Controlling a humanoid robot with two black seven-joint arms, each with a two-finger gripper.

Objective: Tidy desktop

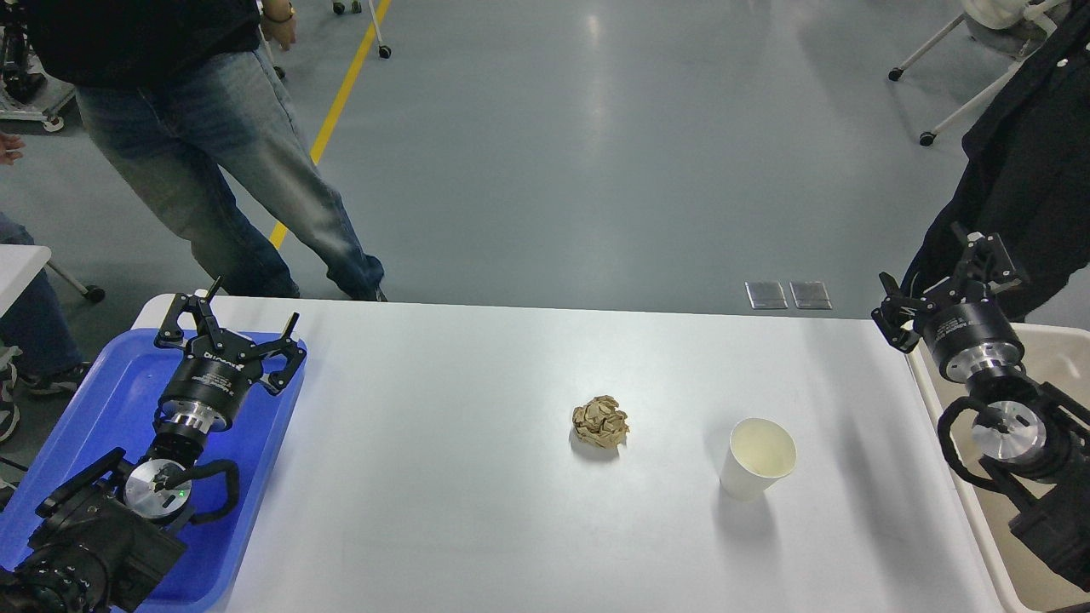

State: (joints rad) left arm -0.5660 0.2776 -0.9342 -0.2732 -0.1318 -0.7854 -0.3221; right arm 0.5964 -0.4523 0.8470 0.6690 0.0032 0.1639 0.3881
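Note:
The white desktop (pixel 477 477) fills the middle of the head view. A crumpled brown paper ball (pixel 601 421) lies near its centre. To the right of it stands an empty white paper cup (pixel 758 457), upright. My left gripper (pixel 228 322) hovers over the blue tray at the left, fingers spread open and holding nothing. Off the table's right edge, my right gripper (pixel 943 285) is raised and open, also with nothing in it. Both grippers are far from the ball and the cup.
A blue plastic tray (pixel 102 400) lies at the desktop's left end under my left arm. A beige bin (pixel 1052 358) stands beside the right end. A person in jeans (pixel 230 170) stands beyond the far left corner, and another figure in black (pixel 1022 170) is at the far right.

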